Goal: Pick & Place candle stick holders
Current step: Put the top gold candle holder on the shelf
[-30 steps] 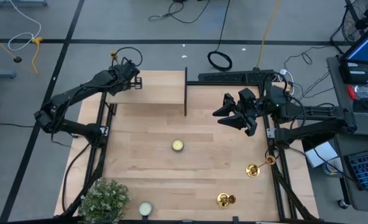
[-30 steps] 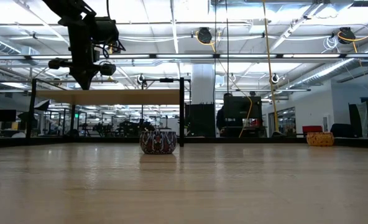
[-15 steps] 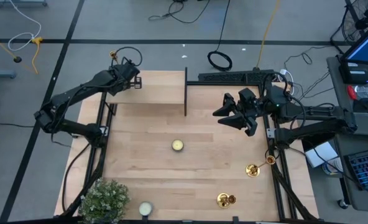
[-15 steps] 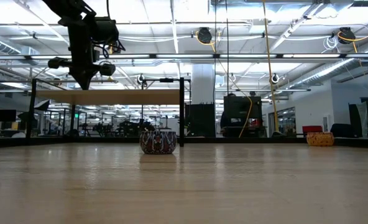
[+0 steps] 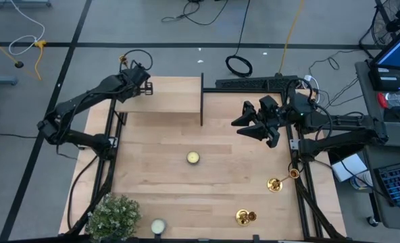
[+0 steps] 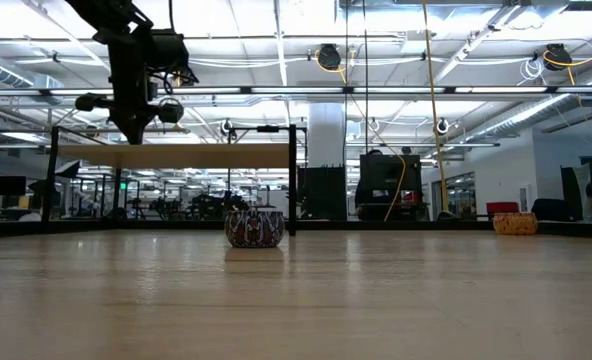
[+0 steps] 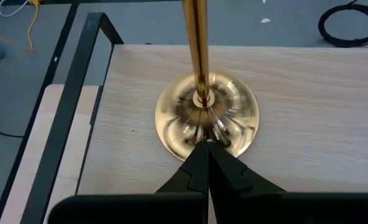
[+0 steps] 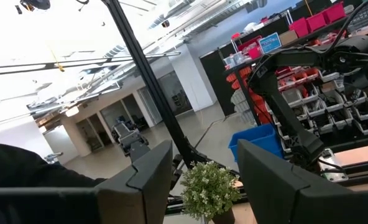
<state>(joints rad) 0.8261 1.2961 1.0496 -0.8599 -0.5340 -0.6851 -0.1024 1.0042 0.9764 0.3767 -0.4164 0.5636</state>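
One gold candlestick (image 7: 207, 118) stands upright on its round base on the raised wooden shelf (image 5: 173, 101) at the table's far left; its stem runs up out of the left wrist view. Its top cup (image 5: 122, 59) shows in the high view. My left gripper (image 7: 207, 148) is shut, its tips at the base's rim. A second candlestick (image 5: 276, 183) stands near the table's right edge. A third (image 5: 244, 217) sits near the front right. My right gripper (image 5: 257, 127) hovers open and empty over the far right. My left gripper's shut fingertips (image 7: 199, 163) point slanting down at the rim of the candlestick's base (image 7: 224, 140) on the side facing the gripper. I cannot tell whether they touch it. The candlestick stands upright on the shelf.
A tealight tin (image 5: 193, 158) sits mid-table and shows in the low view (image 6: 254, 227). Another tealight (image 5: 158, 226) and a potted plant (image 5: 112, 216) are at the front left. A black post (image 5: 201, 101) stands at the shelf's right end, and a black rail (image 7: 78, 81) runs along its left edge.
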